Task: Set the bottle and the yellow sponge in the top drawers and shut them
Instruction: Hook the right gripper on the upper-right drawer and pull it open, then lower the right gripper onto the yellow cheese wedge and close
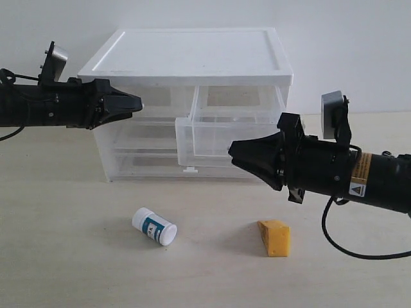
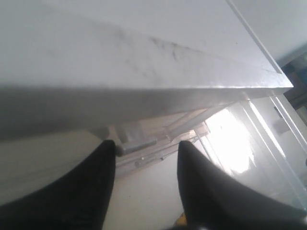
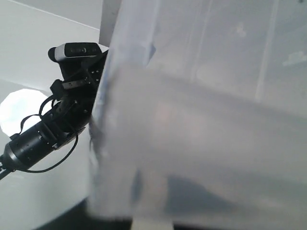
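Note:
The white bottle [image 1: 154, 226] lies on its side on the table, and the yellow sponge [image 1: 275, 238] rests to its right. The top right drawer [image 1: 212, 138] is pulled out of the white-topped unit [image 1: 192, 54]. My right gripper [image 1: 231, 150] points at that drawer's front, which fills the right wrist view [image 3: 201, 143] and blurs the fingers. A white tab [image 3: 151, 224] shows at the front's lower edge. The top left drawer [image 1: 160, 102] is pushed in. My left gripper [image 1: 139, 102] is open at its front, with the small handle [image 2: 136, 145] just beyond the fingertips.
Two full-width drawers [image 1: 144, 151] sit shut below the top ones, the lower with a white tab [image 1: 190, 170]. A wall stands behind the unit. The bottle and sponge lie on the table in front of the unit, below both arms.

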`<action>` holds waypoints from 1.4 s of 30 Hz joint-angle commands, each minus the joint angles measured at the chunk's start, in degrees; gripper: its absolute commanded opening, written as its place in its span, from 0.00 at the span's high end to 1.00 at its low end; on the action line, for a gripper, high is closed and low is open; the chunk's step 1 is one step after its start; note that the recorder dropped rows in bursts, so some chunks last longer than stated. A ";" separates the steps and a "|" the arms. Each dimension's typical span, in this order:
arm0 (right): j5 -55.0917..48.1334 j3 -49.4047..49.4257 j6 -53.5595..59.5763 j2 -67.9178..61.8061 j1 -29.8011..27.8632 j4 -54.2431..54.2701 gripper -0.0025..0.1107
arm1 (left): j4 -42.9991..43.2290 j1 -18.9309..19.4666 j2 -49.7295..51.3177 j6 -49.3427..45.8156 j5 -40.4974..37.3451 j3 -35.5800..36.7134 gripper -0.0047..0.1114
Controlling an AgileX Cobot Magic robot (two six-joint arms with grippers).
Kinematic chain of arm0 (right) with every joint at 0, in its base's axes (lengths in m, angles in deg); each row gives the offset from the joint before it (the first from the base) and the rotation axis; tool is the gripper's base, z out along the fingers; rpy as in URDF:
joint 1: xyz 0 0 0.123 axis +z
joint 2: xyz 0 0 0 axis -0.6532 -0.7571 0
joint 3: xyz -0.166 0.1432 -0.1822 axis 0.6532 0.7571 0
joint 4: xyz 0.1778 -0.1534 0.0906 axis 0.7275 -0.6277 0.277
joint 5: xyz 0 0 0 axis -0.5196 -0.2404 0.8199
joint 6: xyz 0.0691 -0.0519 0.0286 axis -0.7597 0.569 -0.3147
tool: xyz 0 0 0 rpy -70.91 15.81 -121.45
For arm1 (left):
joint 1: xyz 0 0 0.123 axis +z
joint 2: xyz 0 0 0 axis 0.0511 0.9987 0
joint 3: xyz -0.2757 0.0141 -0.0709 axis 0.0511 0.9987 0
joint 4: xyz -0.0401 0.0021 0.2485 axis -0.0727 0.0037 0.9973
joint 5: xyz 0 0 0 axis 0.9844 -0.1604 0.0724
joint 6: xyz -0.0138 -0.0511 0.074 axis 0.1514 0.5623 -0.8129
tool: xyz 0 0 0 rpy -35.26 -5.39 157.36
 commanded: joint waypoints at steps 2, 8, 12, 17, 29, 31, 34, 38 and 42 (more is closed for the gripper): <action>1.24 0.16 0.61 0.90 -0.08 -1.87 0.48 | -3.30 -0.03 -0.11 -0.83 2.08 -0.77 0.61; 0.22 0.16 0.61 0.90 -0.08 -7.03 0.58 | -3.30 -0.03 -0.11 -1.47 2.08 -0.77 0.61; 0.22 0.16 -0.05 1.01 -0.08 -10.93 0.58 | -3.30 -0.03 -0.11 -1.46 2.08 -0.77 0.61; -1.59 5.19 4.80 1.46 -0.08 -9.14 0.58 | -3.30 -0.03 -0.11 -1.46 2.08 -0.77 0.61; -26.34 12.13 23.14 12.12 -0.08 -6.32 0.58 | -3.30 -0.03 -0.11 -1.46 2.08 -0.77 0.61; -31.06 12.13 25.15 13.05 -0.08 -6.21 0.58 | -3.30 -0.03 -0.11 -1.46 2.08 -0.77 0.61; -34.34 12.13 26.67 13.31 -0.08 -5.91 0.58 | -3.30 -0.03 -0.11 -1.46 2.18 -0.77 0.61; -35.26 12.13 33.94 13.31 0.05 0.50 0.58 | -3.30 -0.03 -0.11 -1.46 2.18 -0.77 0.61; -36.13 12.13 40.78 13.18 0.05 4.00 0.58 | -3.30 -0.03 -0.11 -1.46 2.18 -0.77 0.61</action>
